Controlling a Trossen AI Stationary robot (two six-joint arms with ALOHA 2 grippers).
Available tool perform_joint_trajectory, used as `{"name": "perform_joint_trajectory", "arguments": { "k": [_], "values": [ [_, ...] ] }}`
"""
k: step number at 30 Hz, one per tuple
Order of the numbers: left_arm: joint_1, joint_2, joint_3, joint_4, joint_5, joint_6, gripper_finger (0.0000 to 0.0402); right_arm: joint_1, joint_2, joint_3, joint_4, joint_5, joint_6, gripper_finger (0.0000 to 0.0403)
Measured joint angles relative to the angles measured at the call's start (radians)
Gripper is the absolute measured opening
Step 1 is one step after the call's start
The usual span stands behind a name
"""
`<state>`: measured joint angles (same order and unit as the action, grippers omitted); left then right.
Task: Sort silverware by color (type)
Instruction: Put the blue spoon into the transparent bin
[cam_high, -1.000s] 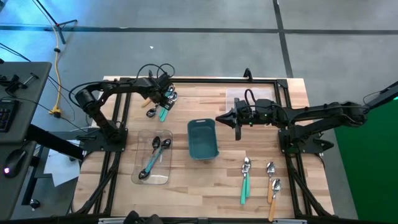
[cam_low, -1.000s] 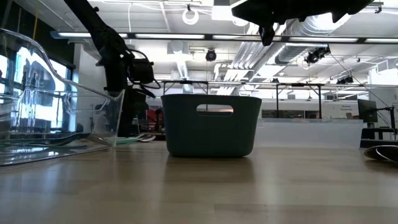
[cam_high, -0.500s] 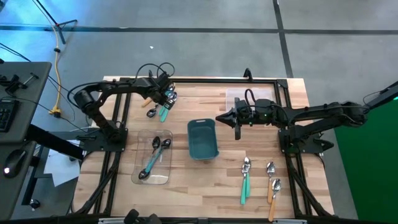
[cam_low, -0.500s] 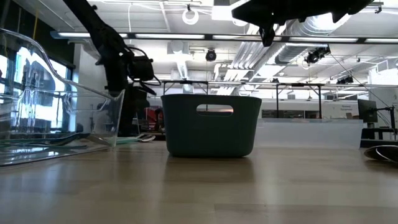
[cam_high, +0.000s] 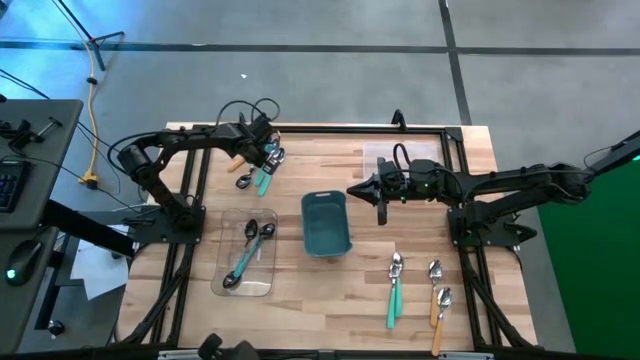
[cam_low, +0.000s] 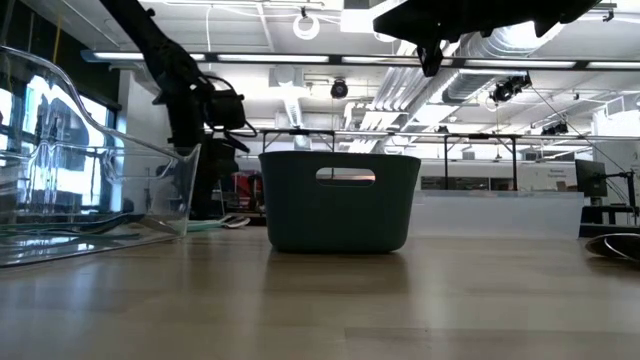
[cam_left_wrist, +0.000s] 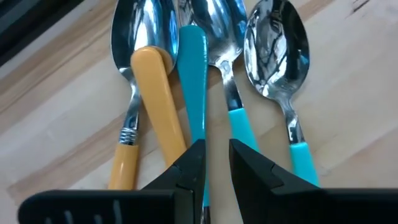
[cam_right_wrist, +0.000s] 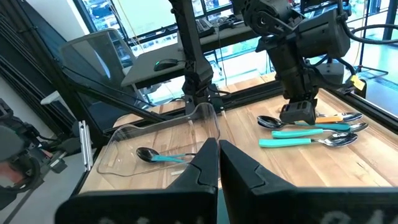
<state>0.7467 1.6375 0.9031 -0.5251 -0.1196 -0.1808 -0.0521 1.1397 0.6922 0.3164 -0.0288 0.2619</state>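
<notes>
- Silverware (cam_high: 262, 176), in the high view, lies in groups: a cluster at the table's far left under the left gripper (cam_high: 263, 160), some in the clear tray (cam_high: 228, 235), others near the front right. The right gripper (cam_high: 382, 212) waits above the table, just right of the teal bin (cam_high: 326, 223).
- In the low view the bin stands mid-table; the cluster shows faintly just right of the tray.
- In the left wrist view the fingers (cam_left_wrist: 186, 171) straddle bare wood beside a teal handle (cam_left_wrist: 193, 81), nearly closed, grip unconfirmed. I judge a clean lift needs squeezing that handle alone, clear of the touching orange handle (cam_left_wrist: 158, 99).
- In the right wrist view the fingers (cam_right_wrist: 205, 167) are nearly together, holding nothing.
</notes>
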Motion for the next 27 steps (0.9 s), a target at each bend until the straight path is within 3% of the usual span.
{"name": "perform_joint_trajectory", "arguments": {
  "k": [20,27],
  "values": [
    [0.014,0.009,-0.023,0.058,0.023,0.022,0.0064,0.0,0.0,0.0,0.0,0.0,0.003,0.0],
    [0.014,0.009,-0.023,0.058,0.005,0.037,0.0126,0.0,0.0,0.0,0.0,0.0,0.003,0.0]
  ]
}}
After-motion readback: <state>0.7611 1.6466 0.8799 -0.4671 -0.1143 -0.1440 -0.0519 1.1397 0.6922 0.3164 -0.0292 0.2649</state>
